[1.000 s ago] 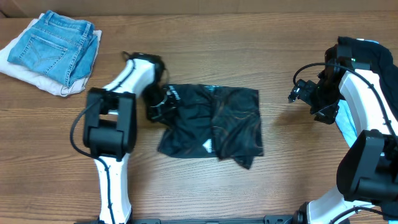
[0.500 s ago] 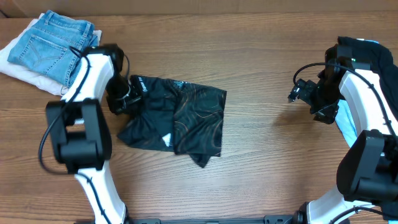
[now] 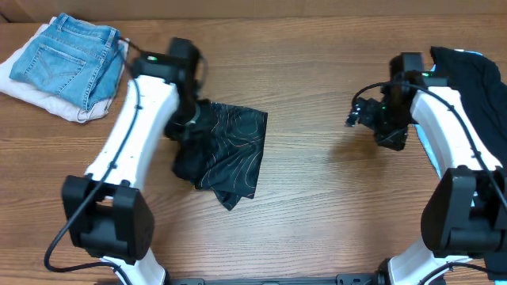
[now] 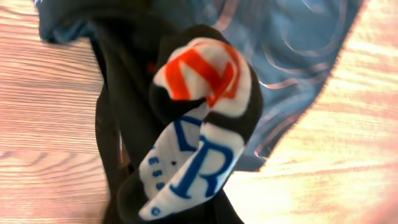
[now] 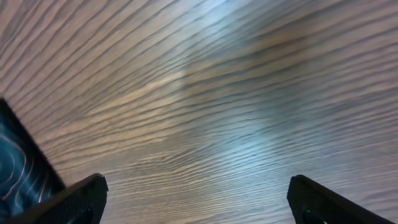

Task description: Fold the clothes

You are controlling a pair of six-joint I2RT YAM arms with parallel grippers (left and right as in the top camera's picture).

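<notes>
The black jersey (image 3: 230, 150) with thin orange contour lines hangs bunched and crumpled from my left gripper (image 3: 188, 120), which is shut on its upper left edge, left of the table's middle. In the left wrist view the jersey (image 4: 205, 124) fills the middle of the frame, with a white patch bearing blue and orange lettering; my fingers are hidden by cloth. My right gripper (image 3: 358, 115) is open and empty above bare wood, well to the right of the jersey. In the right wrist view its jaws (image 5: 196, 199) are wide apart and a corner of the jersey (image 5: 15, 168) shows at the left edge.
Folded blue jeans (image 3: 71, 51) lie on a white cloth (image 3: 32, 96) at the back left. A plain black garment (image 3: 471, 75) lies over something light blue (image 3: 437, 158) at the right edge, behind the right arm.
My left gripper pulled the jersey leftward, then swung back and up with it. The jersey went from spread flat to bunched and hanging. The right gripper shifted slightly left.
</notes>
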